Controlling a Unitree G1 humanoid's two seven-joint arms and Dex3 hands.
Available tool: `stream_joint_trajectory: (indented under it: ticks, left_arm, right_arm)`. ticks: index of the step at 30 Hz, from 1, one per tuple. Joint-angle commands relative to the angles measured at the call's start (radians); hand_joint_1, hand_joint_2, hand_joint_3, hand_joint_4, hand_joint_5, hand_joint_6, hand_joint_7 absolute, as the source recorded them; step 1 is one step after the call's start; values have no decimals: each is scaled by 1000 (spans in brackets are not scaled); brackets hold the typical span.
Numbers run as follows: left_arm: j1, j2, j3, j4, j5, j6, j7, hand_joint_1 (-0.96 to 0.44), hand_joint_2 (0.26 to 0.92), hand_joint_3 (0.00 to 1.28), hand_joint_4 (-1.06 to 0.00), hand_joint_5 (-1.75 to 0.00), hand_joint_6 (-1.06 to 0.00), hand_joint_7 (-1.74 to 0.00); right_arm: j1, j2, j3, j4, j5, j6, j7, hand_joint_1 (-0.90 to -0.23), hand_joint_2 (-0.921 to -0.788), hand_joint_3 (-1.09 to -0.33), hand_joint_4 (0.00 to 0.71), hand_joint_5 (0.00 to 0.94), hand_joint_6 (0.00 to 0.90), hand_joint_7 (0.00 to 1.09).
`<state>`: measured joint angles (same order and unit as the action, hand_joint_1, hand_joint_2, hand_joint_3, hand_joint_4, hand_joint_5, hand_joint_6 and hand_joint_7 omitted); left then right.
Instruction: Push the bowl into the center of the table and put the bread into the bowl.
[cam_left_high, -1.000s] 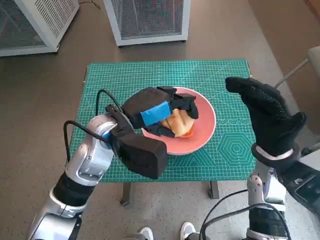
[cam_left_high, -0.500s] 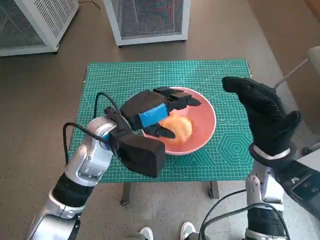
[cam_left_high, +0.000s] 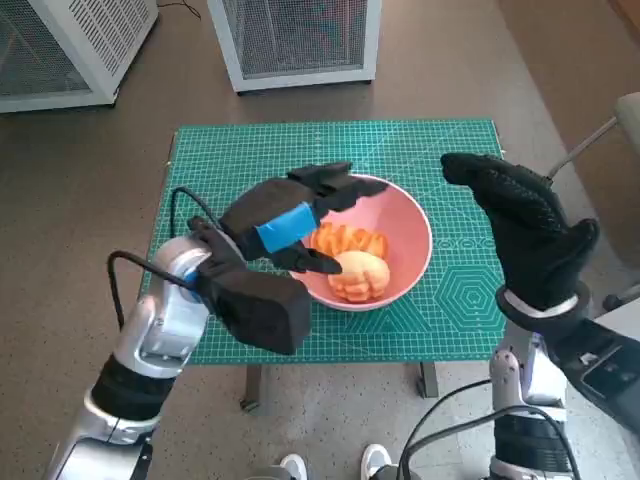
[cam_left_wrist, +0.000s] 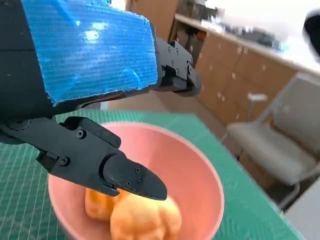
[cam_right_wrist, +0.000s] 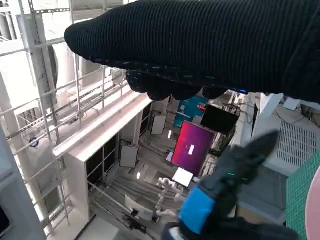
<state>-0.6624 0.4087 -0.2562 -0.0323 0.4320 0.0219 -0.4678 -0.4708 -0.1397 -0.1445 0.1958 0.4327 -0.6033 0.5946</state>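
The pink bowl (cam_left_high: 405, 235) stands near the middle of the green mat, and the orange bread (cam_left_high: 352, 262) lies inside it. In the left wrist view the bread (cam_left_wrist: 137, 216) sits low in the bowl (cam_left_wrist: 192, 172). My left hand (cam_left_high: 285, 218) hovers over the bowl's left rim with fingers spread and nothing in them. Its black fingers (cam_left_wrist: 100, 162) hang just above the bread, apart from it. My right hand (cam_left_high: 520, 225) is raised beside the bowl's right side, flat and empty, not touching it.
The green cutting mat (cam_left_high: 240, 160) covers the small table. Two white mesh cabinets (cam_left_high: 295, 40) (cam_left_high: 70, 45) stand on the floor behind. A chair (cam_left_wrist: 265, 150) and wooden cupboards show in the left wrist view. Shoe tips (cam_left_high: 330, 465) show below the table's front edge.
My left hand has let go of the bread and drawn back only slightly to the left. The bread now lies uncovered in the bowl. The right hand barely moved.
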Motion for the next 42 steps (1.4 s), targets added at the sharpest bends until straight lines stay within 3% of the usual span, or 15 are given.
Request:
stream_joint_trajectory:
  ticks: [1,7,14,17,21,28,42]
  left_arm:
    - [16,13,73,-68,-68,14,-5,-536,904,1,-182,-2,-204,-203]
    - [38,-31,187,-30,-246,-105,43,-528,915,22,-179,-1,-192,-172]
    - [33,-135,268,39,-418,-288,124,-522,921,163,-173,-2,-153,-153]
    - [35,-169,282,60,-445,-346,158,-533,921,244,-186,-6,-54,-338]
    - [40,-206,306,104,-474,-415,198,-572,921,334,-208,-17,-11,-416]
    - [53,-255,331,120,-564,-400,212,-611,921,376,-230,-23,-2,-479]
    - [61,-263,337,115,-617,-368,201,-600,921,348,-257,-29,-19,-534]
  right_arm:
    - [-4,1,5,-4,-15,21,-18,-472,-921,-518,325,2,0,592]
    - [-35,-4,5,0,-37,34,-44,-472,-921,-519,325,2,0,588]
    - [-83,-1,10,1,-82,69,-104,-478,-921,-530,323,1,-1,571]
    - [-102,1,15,0,-99,86,-127,-477,-921,-535,320,0,0,566]
    - [-131,-3,17,8,-115,105,-148,-468,-921,-538,318,0,2,571]
    - [-171,-11,14,37,-137,110,-167,-479,-921,-537,322,2,0,576]
    - [-220,-28,12,99,-145,104,-169,-515,-921,-526,313,0,0,571]
